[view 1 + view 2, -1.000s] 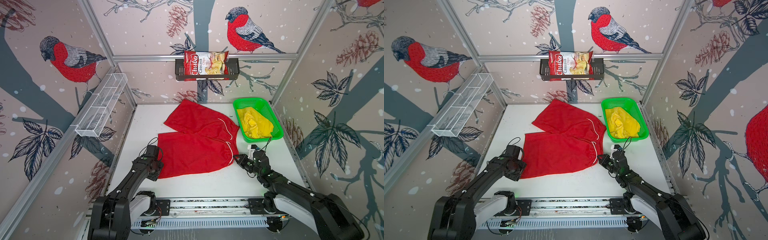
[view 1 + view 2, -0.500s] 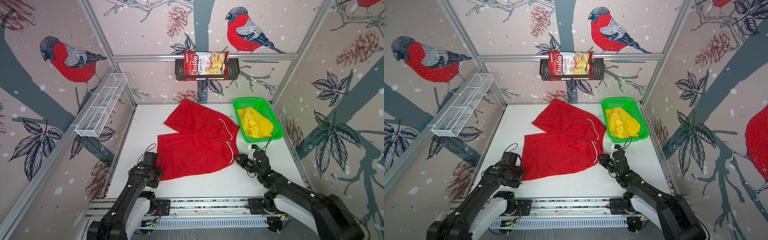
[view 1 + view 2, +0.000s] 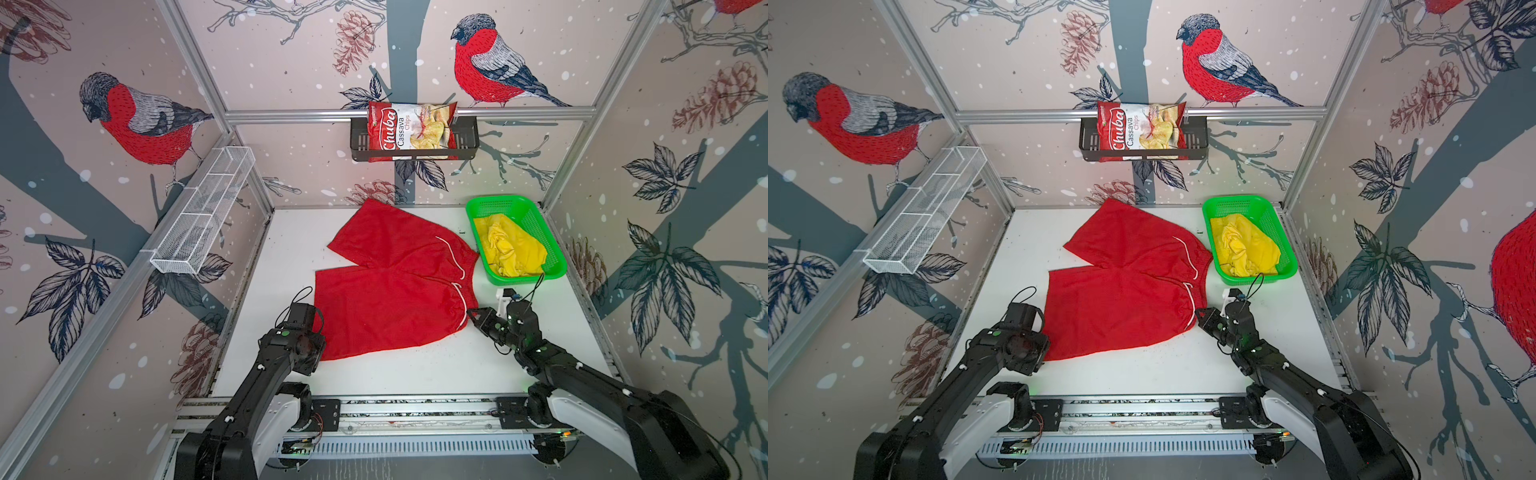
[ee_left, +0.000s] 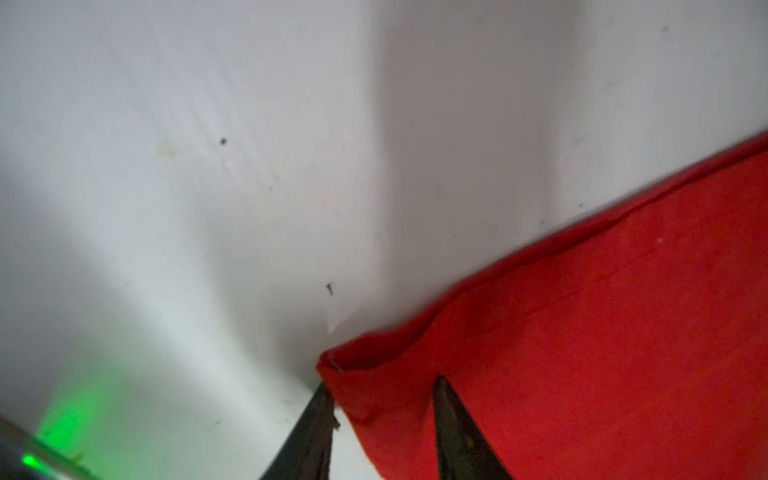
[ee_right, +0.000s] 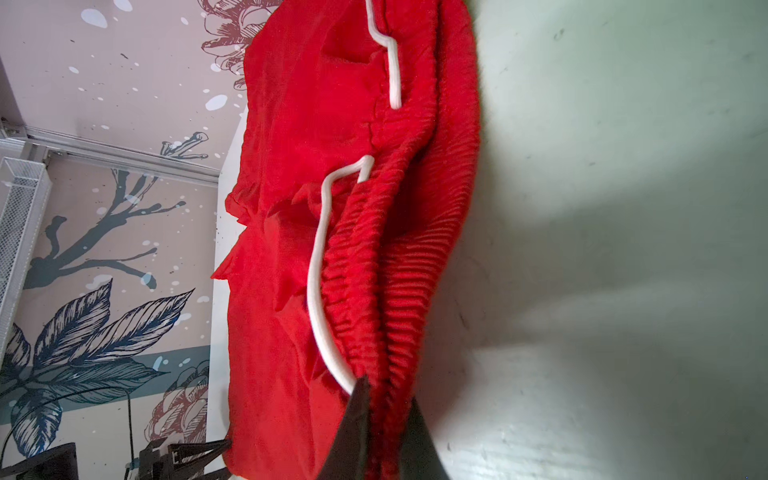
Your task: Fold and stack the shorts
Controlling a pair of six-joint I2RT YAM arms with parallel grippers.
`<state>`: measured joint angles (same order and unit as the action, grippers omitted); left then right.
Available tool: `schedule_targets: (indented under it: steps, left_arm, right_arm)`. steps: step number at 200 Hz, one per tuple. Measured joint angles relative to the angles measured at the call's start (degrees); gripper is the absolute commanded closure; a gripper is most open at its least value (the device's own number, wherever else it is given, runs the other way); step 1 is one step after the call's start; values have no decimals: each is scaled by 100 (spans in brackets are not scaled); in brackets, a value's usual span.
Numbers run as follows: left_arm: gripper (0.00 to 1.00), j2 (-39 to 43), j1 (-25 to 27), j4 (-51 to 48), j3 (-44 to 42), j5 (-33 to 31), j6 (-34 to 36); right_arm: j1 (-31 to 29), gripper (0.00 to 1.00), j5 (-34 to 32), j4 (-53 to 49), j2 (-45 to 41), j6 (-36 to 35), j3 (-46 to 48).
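1. Red shorts (image 3: 390, 299) spread flat across the middle of the white desk (image 3: 415, 374) in both top views: gathered waistband toward 3 o'clock, one leg toward 9 o'clock, the other toward 11 o'clock
2. White drawstring (image 5: 318, 291) lying in two loose strands along the waistband
3. Left gripper (image 4: 384, 384) low at the 7 o'clock corner of the red shorts, hidden under its own wrist in the top views; in the left wrist view, jaws partly apart astride the hem corner, one finger on bare desk just beside the edge, the other over the red cloth
4. Right gripper (image 3: 471, 312) at the 4 o'clock end of the waistband, clamped tight on the gathered red fabric, with the drawstring running right up to one finger
5. Yellow shorts (image 3: 511, 249) crumpled inside the green mesh basket (image 3: 524, 278) at 2 o'clock on the desk, just beside the red waistband; contact between basket and red cloth impossible to tell
6. Chuba cassava chips bag (image 3: 409, 129) standing in a black wall rack (image 3: 467, 141) at 12 o'clock, above the desk
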<state>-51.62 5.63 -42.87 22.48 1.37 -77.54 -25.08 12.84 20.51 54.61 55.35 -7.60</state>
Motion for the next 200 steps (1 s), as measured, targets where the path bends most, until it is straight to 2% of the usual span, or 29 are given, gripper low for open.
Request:
schedule_targets:
  steps: [17,63,90,134,172,200]
  left_arm:
    - [68,-116,0,151,31,-79,44]
    - [92,-295,-20,326,127,-286,153]
    - [100,-155,-20,254,210,-284,153]
    - [100,614,-20,-210,317,-442,151]
    - [100,1303,-22,-667,610,-680,234]
    - [100,1349,-22,-879,942,-918,507]
  right_arm:
    - [0,87,-17,-120,-15,-11,-20]
    - [0,88,-33,-323,-107,-39,-44]
    - [-55,89,-37,-485,-195,-57,-81]
    - [-496,90,-101,-1064,-592,39,-125]
    - [-953,91,-271,-1967,-1528,507,94]
    - [-1014,92,-348,-2767,-2251,798,9]
